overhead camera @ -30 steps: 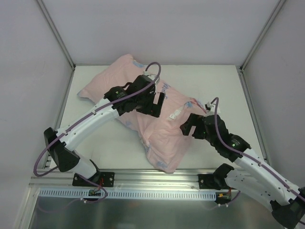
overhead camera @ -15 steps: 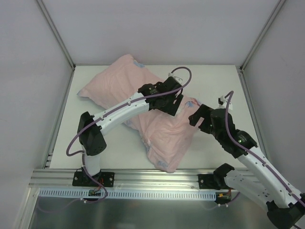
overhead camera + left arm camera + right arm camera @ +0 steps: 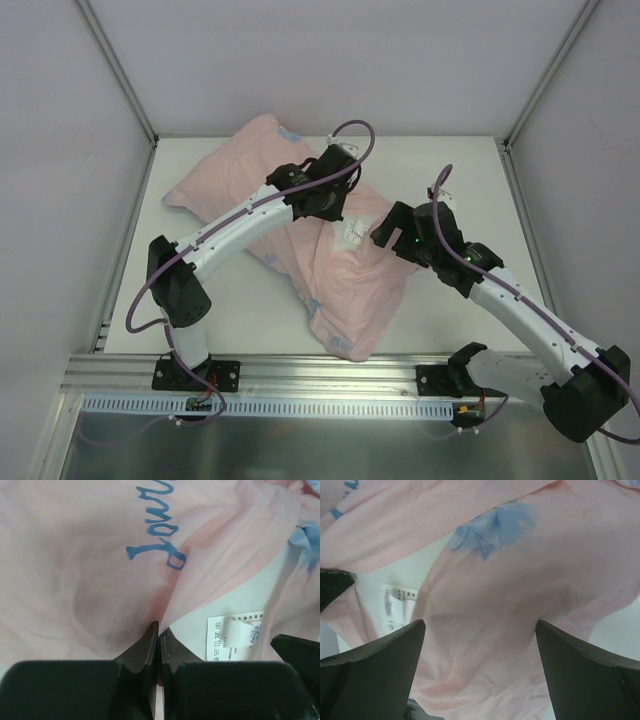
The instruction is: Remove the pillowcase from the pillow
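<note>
At left jaws' tips, pillowcase [image 3: 75, 570] edge

From up top I see an off-white worktop [image 3: 450, 165] boxed in by plain pale-grey panels: back wall [image 3: 330, 60], left wall [image 3: 60, 170], right wall [image 3: 590, 180]. Alu posts [image 3: 118, 70] at both back corners. Alu rail [image 3: 330, 373] across the near edge, slotted strip [image 3: 320, 407] below it, then sheet metal [image 3: 330, 450]. Light's soft and even.
</note>
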Robot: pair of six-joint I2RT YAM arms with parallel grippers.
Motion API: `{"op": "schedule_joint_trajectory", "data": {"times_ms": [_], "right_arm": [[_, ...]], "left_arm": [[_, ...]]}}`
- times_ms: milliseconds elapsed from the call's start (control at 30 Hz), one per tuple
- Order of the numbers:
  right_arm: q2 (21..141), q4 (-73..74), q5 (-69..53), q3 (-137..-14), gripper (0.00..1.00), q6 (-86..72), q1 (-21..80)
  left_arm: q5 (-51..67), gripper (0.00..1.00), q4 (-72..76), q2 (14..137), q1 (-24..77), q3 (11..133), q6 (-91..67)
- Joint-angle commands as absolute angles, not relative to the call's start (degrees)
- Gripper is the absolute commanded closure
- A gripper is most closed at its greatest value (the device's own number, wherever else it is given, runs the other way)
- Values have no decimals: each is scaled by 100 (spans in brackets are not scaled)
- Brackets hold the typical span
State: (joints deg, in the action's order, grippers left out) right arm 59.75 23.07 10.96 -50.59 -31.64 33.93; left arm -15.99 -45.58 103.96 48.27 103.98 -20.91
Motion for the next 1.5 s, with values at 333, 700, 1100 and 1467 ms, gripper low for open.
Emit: {"op": "schedule_joint_trajectory", "data": {"times_ms": [333, 700, 1100, 1467], "right_arm": [[6593, 1854, 1282, -5011, 54, -3586, 3410], [5001, 2216, 1496, -3122, 99, -3725, 3401], [4553, 2917, 2057, -2936, 99, -3963, 3560], [4218, 2910, 1961, -3083, 94, -3272, 4139]], "left_arm": [[-1327, 100, -4553, 9721, 4659, 10336, -2320], [-642, 100, -4439, 8957, 3130, 9967, -2882], [-413, 100, -4342, 8464, 2699, 9616, -3102], [790, 100, -4245, 7892, 1661, 9097, -3234]]}}
